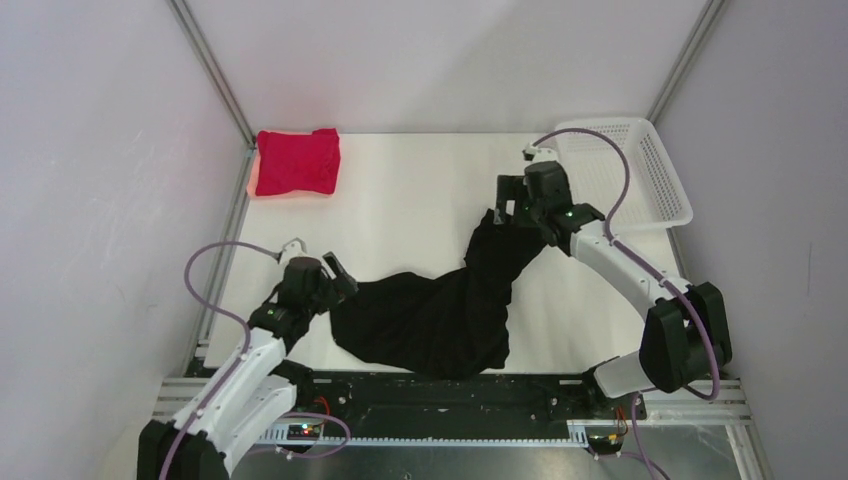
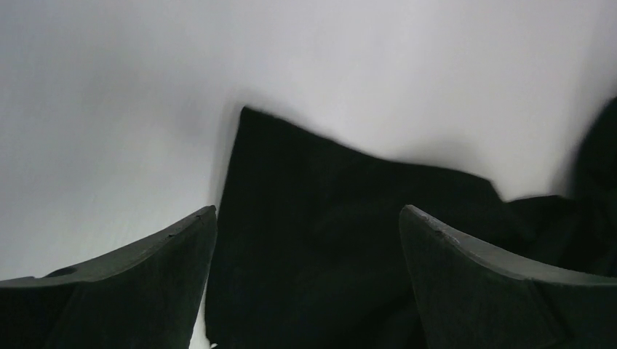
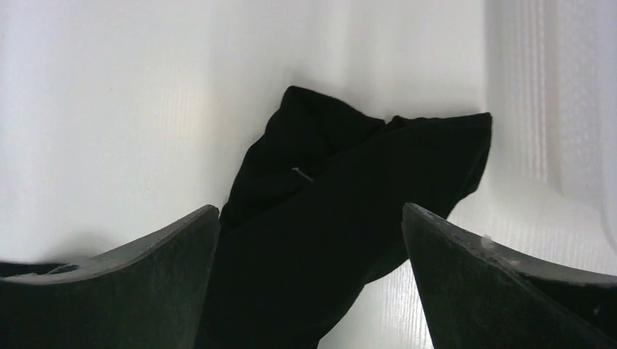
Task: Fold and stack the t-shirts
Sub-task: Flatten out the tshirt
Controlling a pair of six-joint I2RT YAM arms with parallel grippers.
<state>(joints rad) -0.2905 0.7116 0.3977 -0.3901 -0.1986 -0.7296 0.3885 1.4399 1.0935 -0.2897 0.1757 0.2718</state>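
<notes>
Overhead view, read from left to right. In the upper left of the frame, the red t-shirt (image 1: 297,162) is seen lying as a compact folded packet on top of a folded salmon-pink cloth, well apart from the black t-shirt.

At lower left, the left gripper (image 1: 337,273) is held at the left edge of the black t-shirt (image 1: 440,315). In the left wrist view its jaws are spread wide, with a corner of the cloth lying between and beneath them; nothing is gripped.

The black t-shirt is spread unevenly across the lower centre, rumpled and unfolded, with a narrow band drawn up toward the upper right.

At that upper end, the right gripper (image 1: 505,203) is poised over the cloth. In the right wrist view its jaws are likewise fully parted above the shirt's end, and nothing is held.

At the upper right, the white mesh basket (image 1: 668,172) is seen just beside the right arm.

The step in hand is judged to be the flattening of the black t-shirt, with folding not yet begun. For the next move, fresh holds on two edges or corners would be needed so that the cloth can be pulled flat.
</notes>
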